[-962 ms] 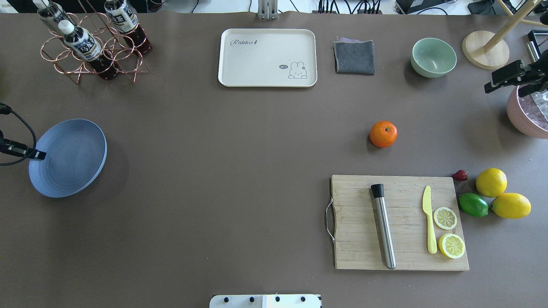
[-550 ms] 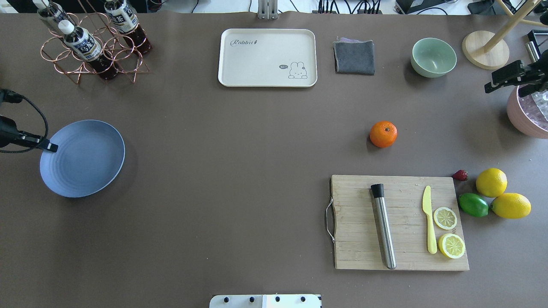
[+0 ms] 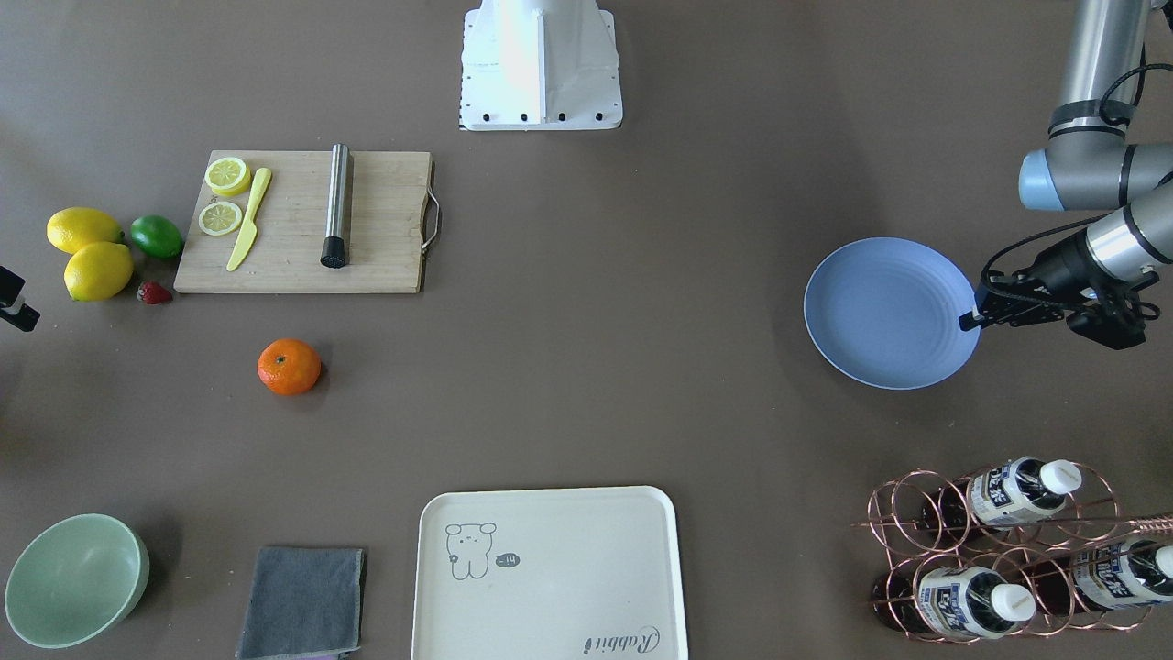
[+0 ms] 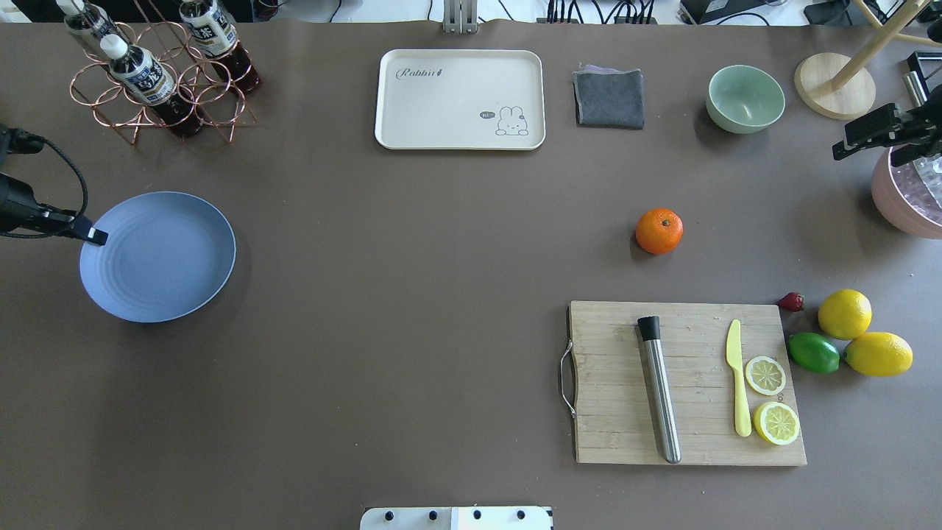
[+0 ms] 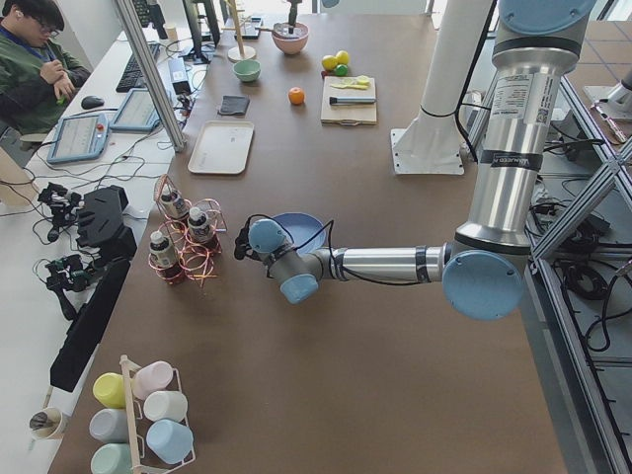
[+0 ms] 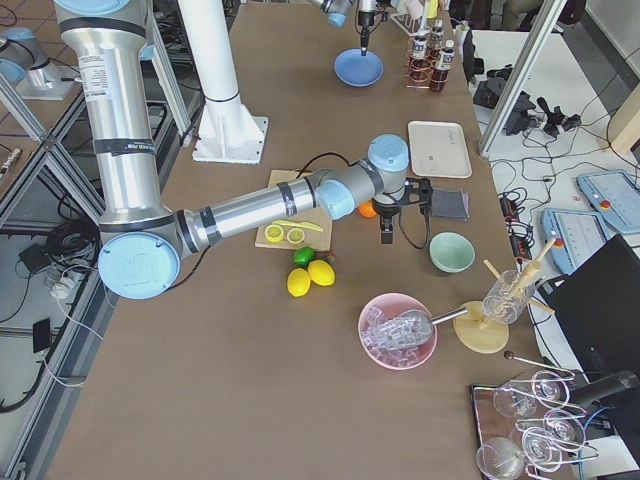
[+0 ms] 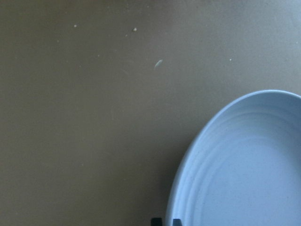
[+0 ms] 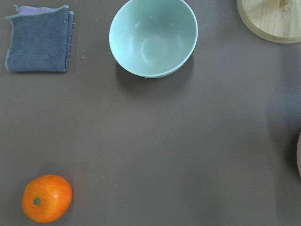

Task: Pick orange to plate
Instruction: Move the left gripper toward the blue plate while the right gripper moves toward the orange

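My left end effector [image 4: 94, 236] is pinched narrow on the rim of the plate [image 4: 158, 258], at the edge farthest from the fruit. In my left wrist view only two dark fingertips [image 7: 156, 220] poke in at the bottom, straddling that rim. The plate is round, shallow and matte periwinkle blue with faint concentric rings. The wrist view cuts it off at the right and bottom. I cannot tell whether its underside touches the brown counter [image 4: 405, 294].

My right end effector [image 4: 839, 152] hangs at the counter's far right end, partly cut off, and its jaws stand wide open.

The orange [image 4: 659, 230] sits alone on bare counter, well apart from the plate. It is small and round with dimpled skin and a green stem spot. It lies between the wooden cutting board [image 4: 688, 383] and the smooth pale-green bowl [image 8: 153, 37]. A folded grey cloth [image 8: 40, 40] lies beside the bowl.
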Motion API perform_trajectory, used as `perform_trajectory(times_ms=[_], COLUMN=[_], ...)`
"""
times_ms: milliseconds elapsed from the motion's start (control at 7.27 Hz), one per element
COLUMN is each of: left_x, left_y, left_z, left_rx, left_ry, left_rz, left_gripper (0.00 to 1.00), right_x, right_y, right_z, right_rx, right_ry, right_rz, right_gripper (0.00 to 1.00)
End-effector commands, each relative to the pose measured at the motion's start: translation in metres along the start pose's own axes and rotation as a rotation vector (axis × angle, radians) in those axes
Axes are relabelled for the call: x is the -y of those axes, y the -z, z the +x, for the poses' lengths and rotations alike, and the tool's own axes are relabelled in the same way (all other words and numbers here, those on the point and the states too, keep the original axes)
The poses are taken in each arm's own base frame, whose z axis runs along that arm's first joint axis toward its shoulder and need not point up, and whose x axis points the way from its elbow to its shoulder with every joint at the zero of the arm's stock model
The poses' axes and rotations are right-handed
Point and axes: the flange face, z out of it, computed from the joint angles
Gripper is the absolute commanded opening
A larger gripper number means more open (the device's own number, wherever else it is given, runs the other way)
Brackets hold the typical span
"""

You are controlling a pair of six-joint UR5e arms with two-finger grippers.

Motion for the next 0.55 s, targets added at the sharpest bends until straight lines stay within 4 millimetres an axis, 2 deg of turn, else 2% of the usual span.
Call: perform_trajectory(times_ms=[0, 138, 275, 412], left_x=[0.004, 0.007, 0.006, 0.0], left_y=[0.02, 0.027, 0.026, 0.004], left_z=[0.031, 0.058, 0.089, 0.127], left_rx=[-0.063, -0.081, -0.082, -0.087], left_ry=[0.022, 0.074, 0.11, 0.138], left_rz=[0.001, 0.019, 0.05, 0.048], left_gripper=[0.0, 0.0, 0.0, 0.0], right_x=[-0.001, -0.001, -0.007, -0.008], right_y=[0.002, 0.002, -0.008, -0.017], right_z=[-0.002, -0.004, -0.02, -0.045], right_rx=[0.002, -0.004, -0.015, -0.018], right_ry=[0.0, -0.01, 0.02, 0.012], right_rz=[0.003, 0.01, 0.004, 0.007], right_gripper=[1.0, 1.0, 1.0, 1.0])
